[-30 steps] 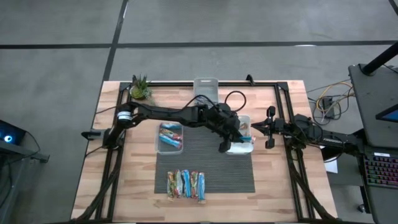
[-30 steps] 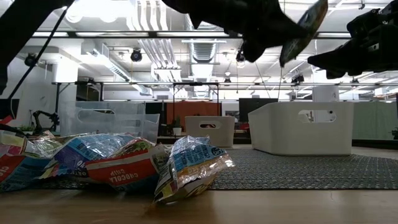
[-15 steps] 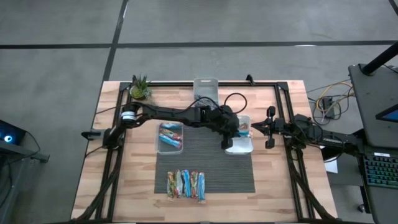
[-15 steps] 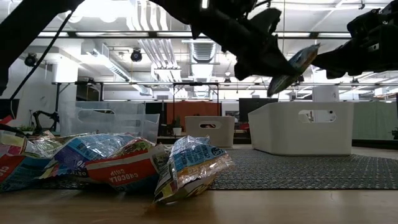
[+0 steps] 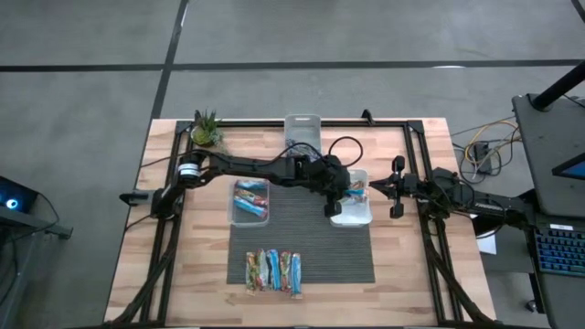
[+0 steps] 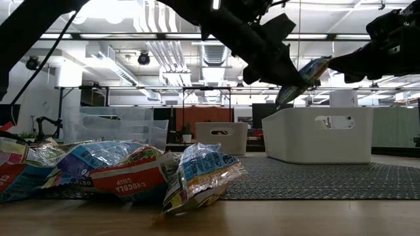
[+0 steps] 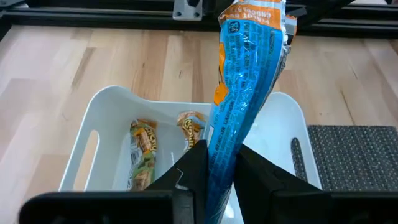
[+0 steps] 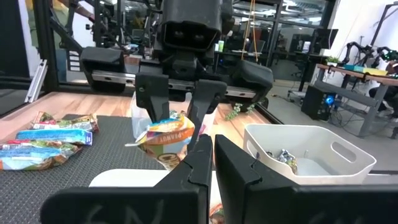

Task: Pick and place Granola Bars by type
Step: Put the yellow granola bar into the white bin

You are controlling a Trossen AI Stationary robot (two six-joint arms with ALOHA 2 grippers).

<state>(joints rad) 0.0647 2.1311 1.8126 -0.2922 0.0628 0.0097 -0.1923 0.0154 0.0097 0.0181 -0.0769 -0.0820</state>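
My left gripper is shut on a blue and orange granola bar above the white bin. It also shows in the low view and my right wrist view. Two brown-green bars lie on the bin's floor. Several more bars lie in a row on the grey mat near the front edge. My right gripper waits shut and empty just right of the white bin. My left gripper pinches the bar between its two fingers, at the blue part near one end. The fingers slant down from the table's left. The bar sticks out beyond the fingertips, tilted, its orange end farthest out, lifted clear above the bin's opening.
A clear bin with blue bars sits left of the mat's far part. Another bin stands at the far edge, and a small plant at the far left corner. A black frame runs around the table.
My left gripper has carried the bar down and a little toward the far edge, over the white bin. The bar has tipped from steeply raised to a flatter slant, closer to the bin's rim.
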